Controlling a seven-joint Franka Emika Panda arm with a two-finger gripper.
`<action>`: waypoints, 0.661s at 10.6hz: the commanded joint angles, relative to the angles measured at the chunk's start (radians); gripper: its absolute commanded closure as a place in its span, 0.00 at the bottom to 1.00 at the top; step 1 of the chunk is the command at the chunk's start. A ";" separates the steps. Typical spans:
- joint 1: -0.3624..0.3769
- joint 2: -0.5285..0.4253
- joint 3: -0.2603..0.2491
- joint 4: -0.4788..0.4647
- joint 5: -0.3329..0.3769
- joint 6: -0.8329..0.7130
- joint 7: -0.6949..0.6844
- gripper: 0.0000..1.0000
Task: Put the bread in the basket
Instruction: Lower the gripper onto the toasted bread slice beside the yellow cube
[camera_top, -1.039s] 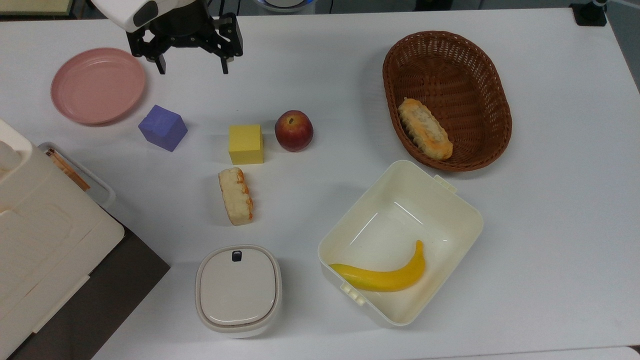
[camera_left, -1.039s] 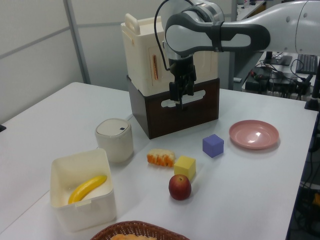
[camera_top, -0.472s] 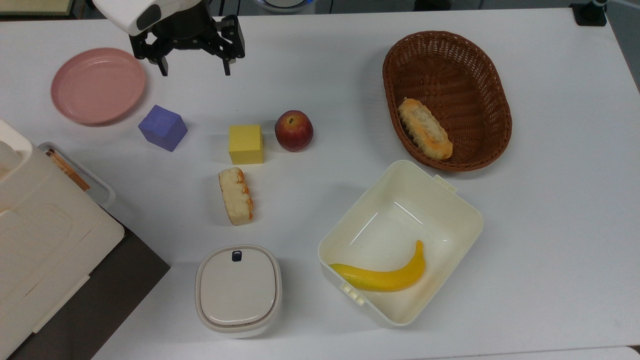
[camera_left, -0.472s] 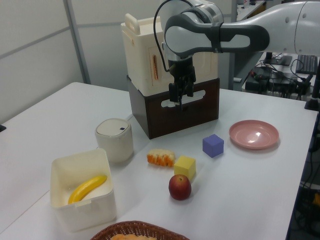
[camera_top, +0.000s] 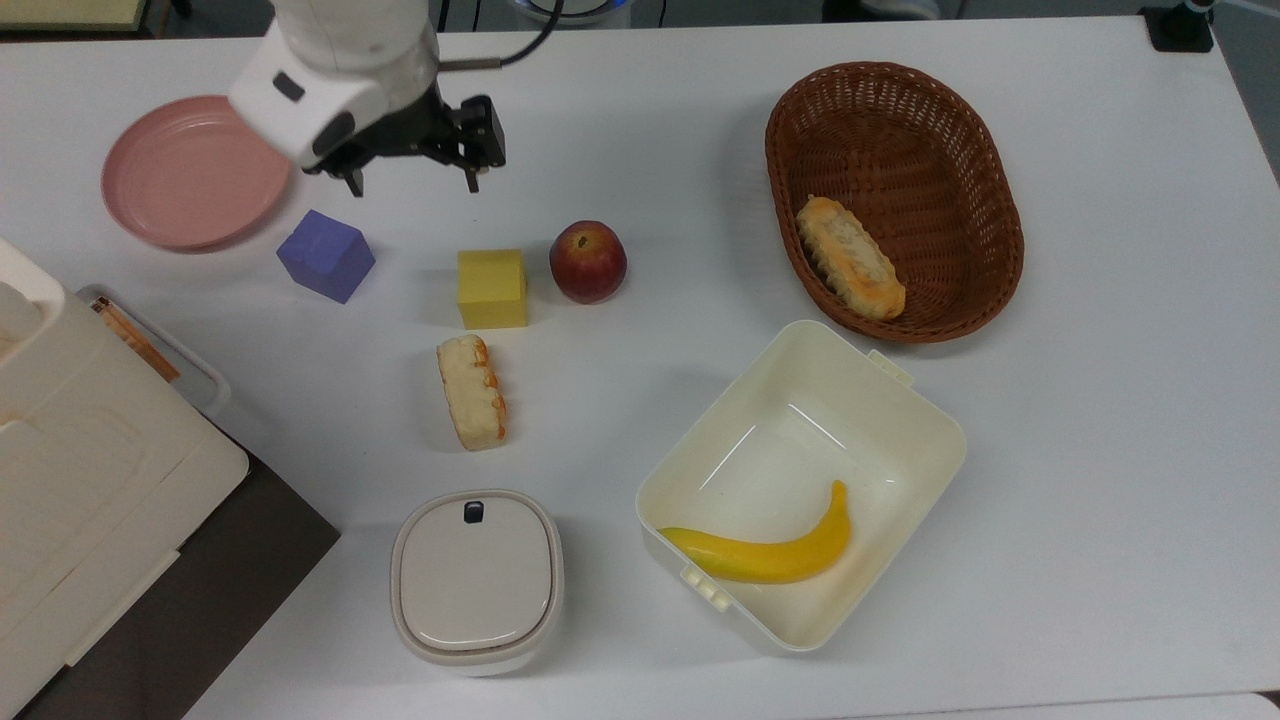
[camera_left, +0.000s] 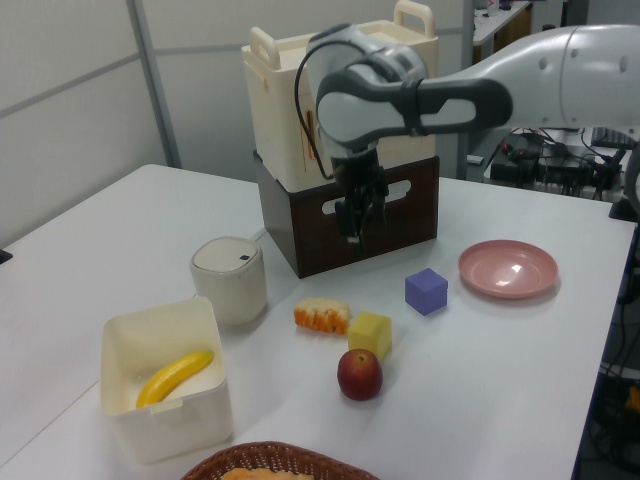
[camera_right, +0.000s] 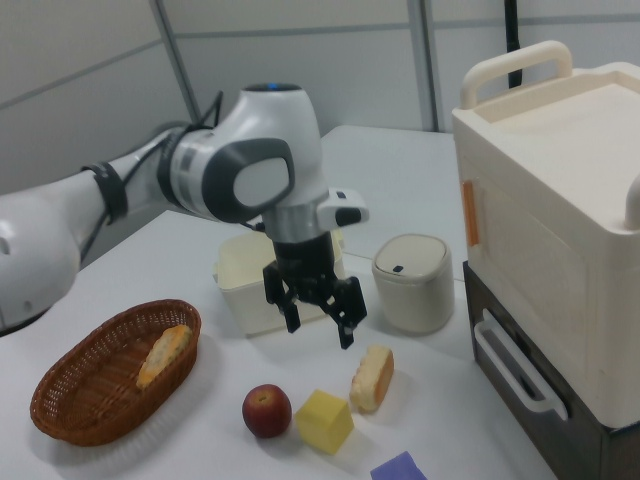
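The bread (camera_top: 471, 392) lies on the white table, a short cream bar with an orange scalloped crust along one long side; it also shows as bread (camera_left: 322, 315) and bread (camera_right: 372, 378). My gripper (camera_top: 413, 187) hangs open and empty above the table, beyond the yellow cube from the bread and well apart from it. The same gripper (camera_left: 357, 228) and gripper (camera_right: 320, 332) has its fingers pointing down. The dark-brown wicker basket (camera_top: 900, 150) stands at the top view's upper right. The basket (camera_right: 90, 385) holds a longer oval roll (camera_top: 850, 257).
Around the gripper sit a pink plate (camera_top: 195, 170), a purple cube (camera_top: 325, 255), a yellow cube (camera_top: 492, 288) and an apple (camera_top: 587, 261). A cream box (camera_top: 900, 420) holds a banana (camera_top: 765, 555). A lidded white container (camera_top: 476, 580) and a cream case on a brown crate (camera_top: 90, 480) stand nearby.
My gripper has moved down and slightly right in the top view, closer to the cubes and the bread, staying open. Nothing on the table has moved.
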 joint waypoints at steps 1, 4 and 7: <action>0.013 0.017 -0.008 -0.029 0.009 0.111 0.008 0.00; 0.022 0.092 -0.007 -0.031 0.015 0.226 0.050 0.00; 0.045 0.151 -0.007 -0.031 0.014 0.335 0.051 0.00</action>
